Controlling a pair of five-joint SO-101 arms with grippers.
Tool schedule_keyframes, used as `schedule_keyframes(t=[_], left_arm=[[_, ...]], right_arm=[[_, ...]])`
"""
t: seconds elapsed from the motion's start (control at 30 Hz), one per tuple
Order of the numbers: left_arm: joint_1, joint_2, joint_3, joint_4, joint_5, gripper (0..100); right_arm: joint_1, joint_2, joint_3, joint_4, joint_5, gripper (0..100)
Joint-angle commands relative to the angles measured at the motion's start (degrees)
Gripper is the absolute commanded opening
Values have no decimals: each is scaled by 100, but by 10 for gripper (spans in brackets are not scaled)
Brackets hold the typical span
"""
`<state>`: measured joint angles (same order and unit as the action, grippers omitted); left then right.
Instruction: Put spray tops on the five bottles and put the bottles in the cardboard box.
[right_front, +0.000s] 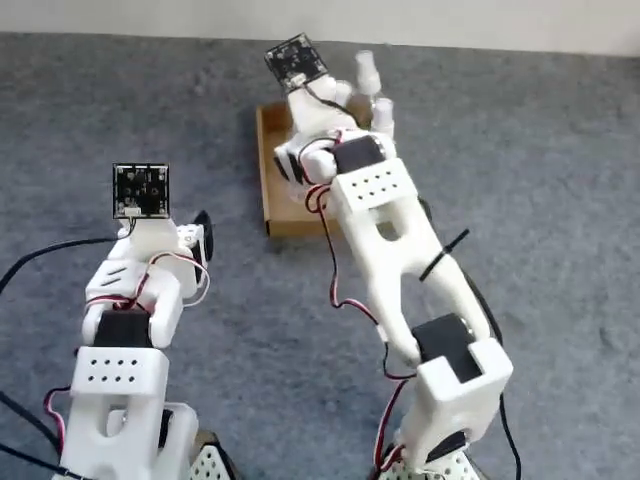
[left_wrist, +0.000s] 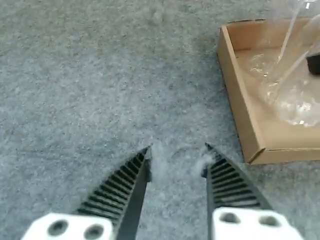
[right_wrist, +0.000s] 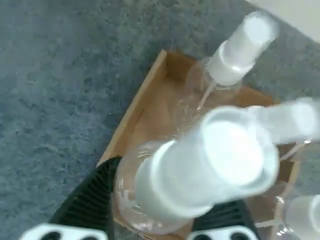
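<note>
The high camera looked steeply down from overhead. My wrist cameras faced downward, the right one much nearer; all three shared the cardboard box (right_front: 272, 205).

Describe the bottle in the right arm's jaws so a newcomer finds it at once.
Find the cardboard box on the grey carpet. Clear bottles with white spray tops stand in it; this bottle alone sits between the right gripper's black jaws.
</note>
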<state>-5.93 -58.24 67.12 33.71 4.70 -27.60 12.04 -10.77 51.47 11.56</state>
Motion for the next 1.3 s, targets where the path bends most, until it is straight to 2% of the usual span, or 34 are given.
schedule_keyframes(t=[0.0, 0.33, 0.7, 0.93, 1.07, 1.13, 1.27], left_arm=[[13, 22, -259, -149, 26, 115], [4, 22, -259, -149, 26, 116], [4, 31, -277, -149, 26, 116], [4, 57, -277, -149, 26, 116], [48, 57, -286, -149, 26, 116], [66, 57, -286, -149, 26, 116], [66, 57, -286, -149, 26, 116]], right_arm=[[84, -48, -365, -136, 53, 3], [-84, -31, -13, -136, 53, 3], [-602, -374, 259, -22, 53, 3], [-690, -2009, 259, 1279, 70, 3], [-690, -2686, 259, 2378, 809, 3], [-664, -2888, 259, 2870, 949, 3], [-48, -3037, 259, 3626, 1143, 3]])
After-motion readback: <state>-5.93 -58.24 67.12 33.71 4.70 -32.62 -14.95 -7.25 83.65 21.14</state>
